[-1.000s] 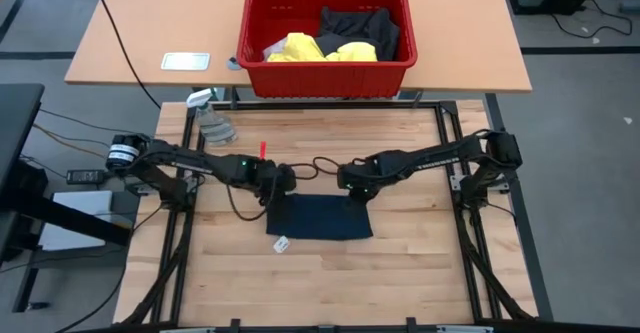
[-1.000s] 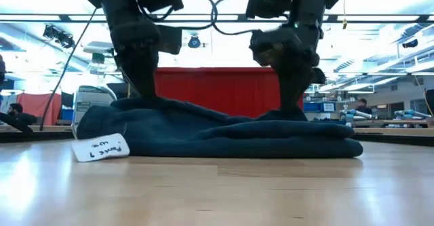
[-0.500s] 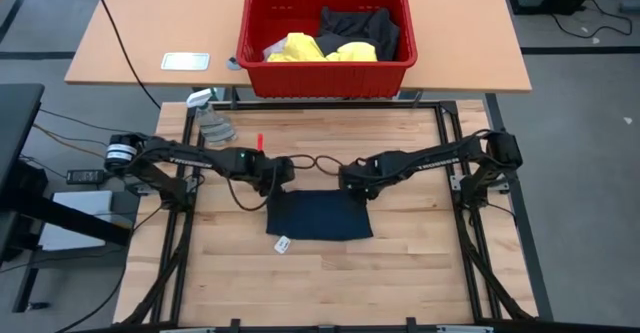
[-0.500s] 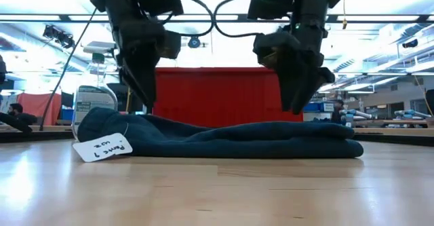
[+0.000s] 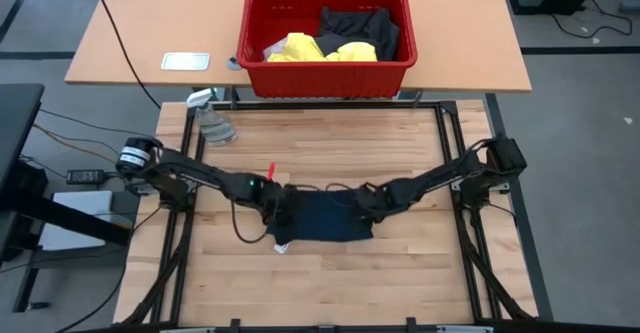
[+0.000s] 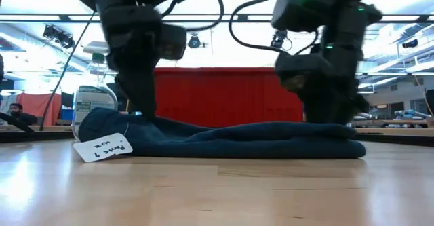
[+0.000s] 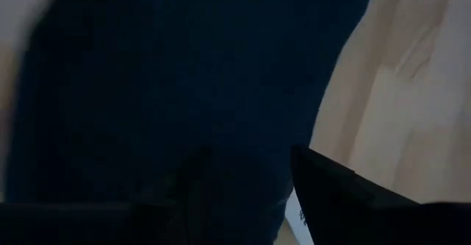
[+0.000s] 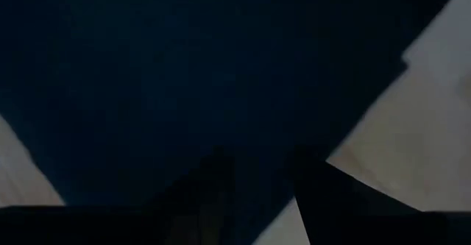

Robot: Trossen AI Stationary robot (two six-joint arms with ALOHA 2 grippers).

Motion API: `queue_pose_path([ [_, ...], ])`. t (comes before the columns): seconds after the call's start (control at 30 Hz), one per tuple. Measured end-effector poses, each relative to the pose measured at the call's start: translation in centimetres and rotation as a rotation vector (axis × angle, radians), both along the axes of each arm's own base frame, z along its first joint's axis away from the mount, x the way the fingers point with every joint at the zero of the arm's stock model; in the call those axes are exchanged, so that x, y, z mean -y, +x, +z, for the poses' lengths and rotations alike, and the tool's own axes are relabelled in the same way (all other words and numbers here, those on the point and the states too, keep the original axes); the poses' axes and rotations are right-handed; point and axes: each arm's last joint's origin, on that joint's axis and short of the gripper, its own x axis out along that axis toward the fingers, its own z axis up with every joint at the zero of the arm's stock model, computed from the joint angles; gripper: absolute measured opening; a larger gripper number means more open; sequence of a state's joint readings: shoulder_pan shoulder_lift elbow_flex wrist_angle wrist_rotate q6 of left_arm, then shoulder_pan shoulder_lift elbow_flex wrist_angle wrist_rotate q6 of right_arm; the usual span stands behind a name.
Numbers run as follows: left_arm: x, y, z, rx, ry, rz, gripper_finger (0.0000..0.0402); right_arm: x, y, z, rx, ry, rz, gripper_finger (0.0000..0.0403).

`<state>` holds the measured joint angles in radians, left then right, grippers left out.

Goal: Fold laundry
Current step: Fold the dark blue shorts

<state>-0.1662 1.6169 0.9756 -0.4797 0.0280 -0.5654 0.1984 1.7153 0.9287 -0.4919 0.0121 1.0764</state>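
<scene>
The navy piece (image 5: 322,217) lies folded flat on the wooden table (image 5: 320,273), and everything else I place from it. My left gripper (image 5: 281,207) is down on its left edge, my right gripper (image 5: 360,202) on its right edge. From above, my arms hide the fingertips. Level with the table, the cloth (image 6: 224,139) shows as a low rumpled mound with a white tag (image 6: 103,147) leaning at its left end, a detail reduced to a speck from above. My wrist views fill with dark fabric (image 7: 184,83) (image 8: 191,76); there my fingers (image 7: 331,193) (image 8: 331,193) stand apart, pressed to the cloth. Whether they pinch any I cannot tell. Well beyond the navy piece, the red basket (image 5: 325,68) holds the yellow shirt (image 5: 315,47) and dark shorts (image 5: 358,25). A spray bottle (image 5: 212,120) lies off to its far left.
</scene>
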Motion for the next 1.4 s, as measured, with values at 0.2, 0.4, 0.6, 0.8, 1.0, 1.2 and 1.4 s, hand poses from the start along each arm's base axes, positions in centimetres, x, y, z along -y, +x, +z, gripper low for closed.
queue_pose_path([
  [0.2, 0.8, 0.2, -2.0, -0.068, 0.030, -0.093, 0.0174, -4.5, -0.9, -0.2, 0.017, 0.172, -0.021, 0.0151],
  [0.4, -0.7, 0.5, -2.2, -0.059, 0.136, -0.256, 0.0173, -9.3, 0.3, 1.6, 0.281, 0.417, 0.004, 0.0151],
  [0.6, -2.2, 0.8, 1.7, -0.011, 0.155, -0.244, 0.0173, -9.2, 1.9, 3.5, 0.397, 0.418, 0.004, 0.0151],
  [0.8, -2.7, 0.5, 5.1, 0.081, 0.103, -0.113, 0.0174, -5.0, 3.2, 3.4, 0.374, 0.232, -0.040, 0.0151],
  [1.0, -2.4, -0.7, 3.0, 0.016, 0.038, 0.010, 0.0174, -1.3, 2.2, 1.9, 0.186, 0.091, -0.019, 0.0151],
  [1.2, 0.3, -3.3, -0.6, -0.066, -0.041, 0.098, 0.0174, -2.0, 0.9, 0.5, 0.119, 0.095, 0.003, 0.0151],
  [1.4, 2.0, -5.2, -0.3, -0.002, -0.086, 0.204, 0.0174, -4.3, -0.3, -0.5, 0.130, 0.168, -0.028, 0.0150],
])
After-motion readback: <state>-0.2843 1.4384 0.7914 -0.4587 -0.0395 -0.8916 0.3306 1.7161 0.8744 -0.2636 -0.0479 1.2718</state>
